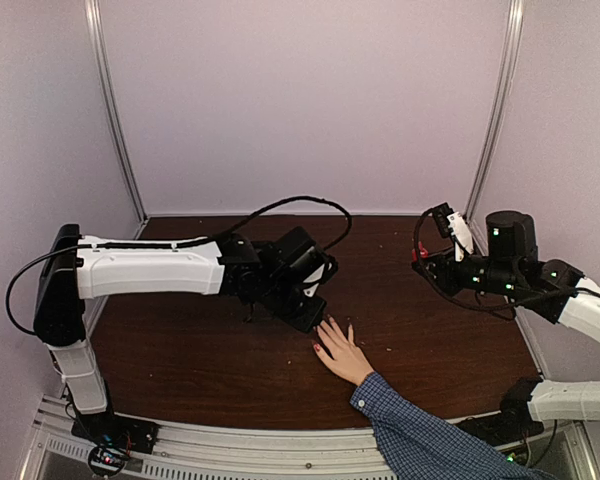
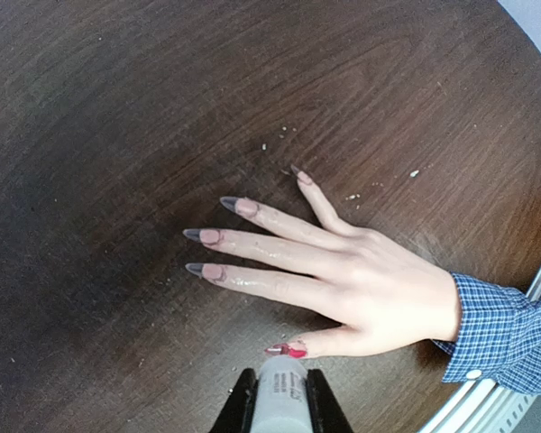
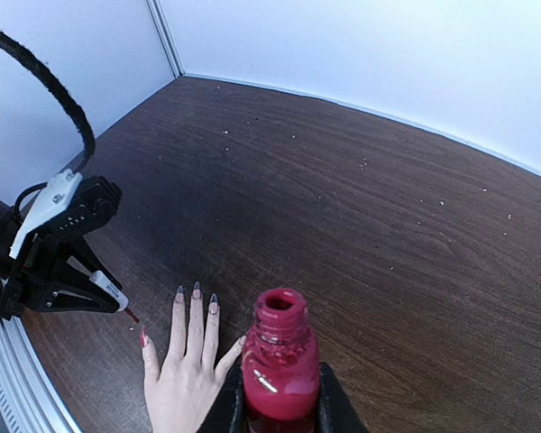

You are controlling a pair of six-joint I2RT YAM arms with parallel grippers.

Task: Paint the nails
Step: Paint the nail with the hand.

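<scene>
A light-skinned hand [image 1: 342, 352] with a blue checked sleeve lies flat on the dark wooden table. In the left wrist view its thumbnail [image 2: 287, 348] is glossy red; the other long nails [image 2: 210, 236] are bare pinkish with grey tips. My left gripper [image 2: 280, 410] is shut on the white cap of the polish brush [image 2: 280, 395], its tip right at the thumbnail. In the right wrist view the brush tip [image 3: 132, 315] hangs just above the thumb [image 3: 145, 341]. My right gripper [image 3: 279, 401] is shut on the open red polish bottle [image 3: 279, 365], held to the right above the table.
White walls enclose the table [image 1: 420, 330] on three sides. A metal rail [image 1: 280, 440] runs along the near edge. A black cable [image 1: 290, 203] loops above the left arm. Small white crumbs [image 2: 356, 196] lie on the wood near the hand.
</scene>
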